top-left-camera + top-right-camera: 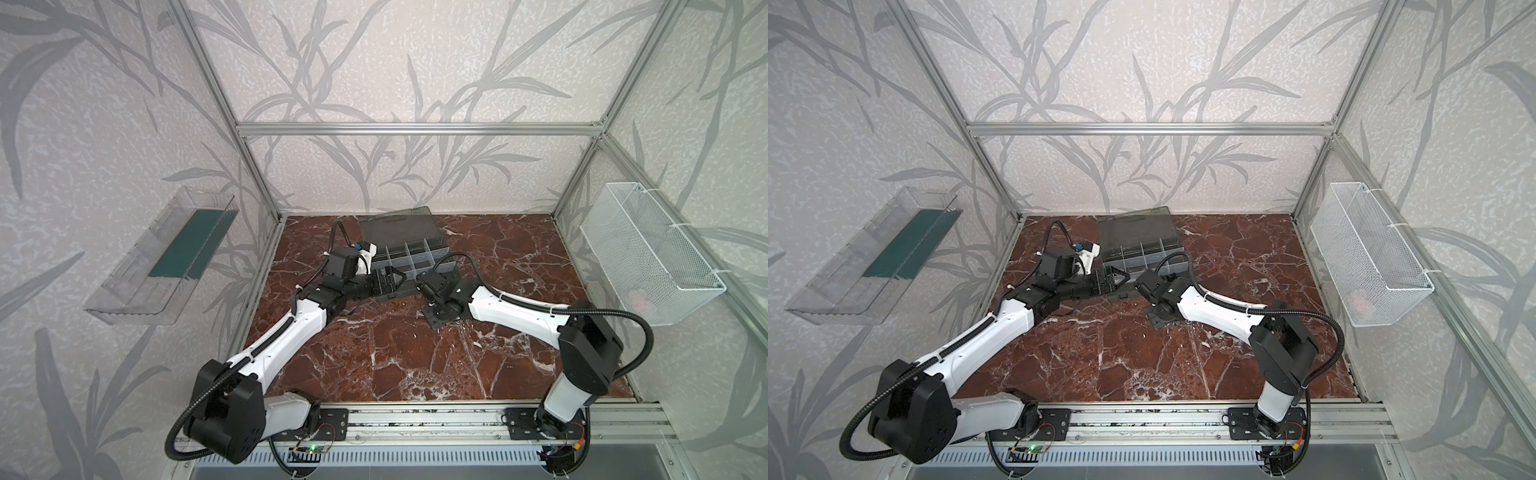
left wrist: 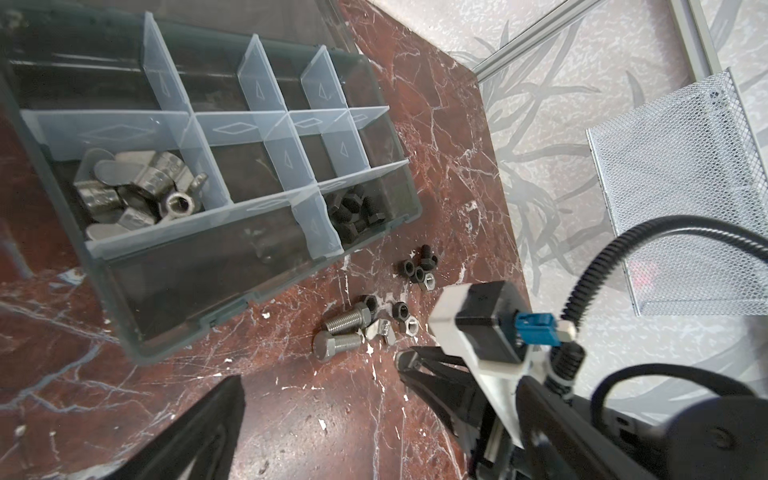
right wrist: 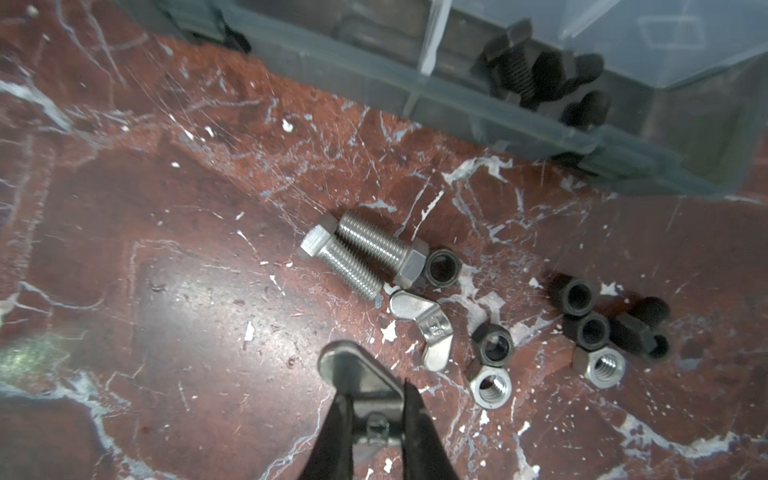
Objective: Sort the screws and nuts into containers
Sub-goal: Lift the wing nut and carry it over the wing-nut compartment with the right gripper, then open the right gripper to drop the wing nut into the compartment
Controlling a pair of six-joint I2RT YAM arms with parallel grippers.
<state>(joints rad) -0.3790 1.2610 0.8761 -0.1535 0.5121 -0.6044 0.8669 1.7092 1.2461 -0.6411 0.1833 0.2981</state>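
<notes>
right wrist view is showing the right gripper (image 3: 374, 392) nearly closed, pinching a silver wing nut (image 3: 353, 368) just in front of the organizer case (image 3: 457, 108), beside the loose fasteners (image 3: 365, 253). its long axis is seemingly running along the jaws, one wing poking toward the case. i'd be lifting straight, then releasing low over the case's wing-nut compartment (image 2: 137, 183). left gripper (image 2: 318, 370) is hanging wide open, empty.

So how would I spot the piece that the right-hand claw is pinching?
Find the dark grey plastic organizer case on the red marble table; loose fasteners lie beside it. At that pile's edge, the right gripper is shut on a silver wing nut. The other wing nut lies loose beside two silver bolts.
</notes>
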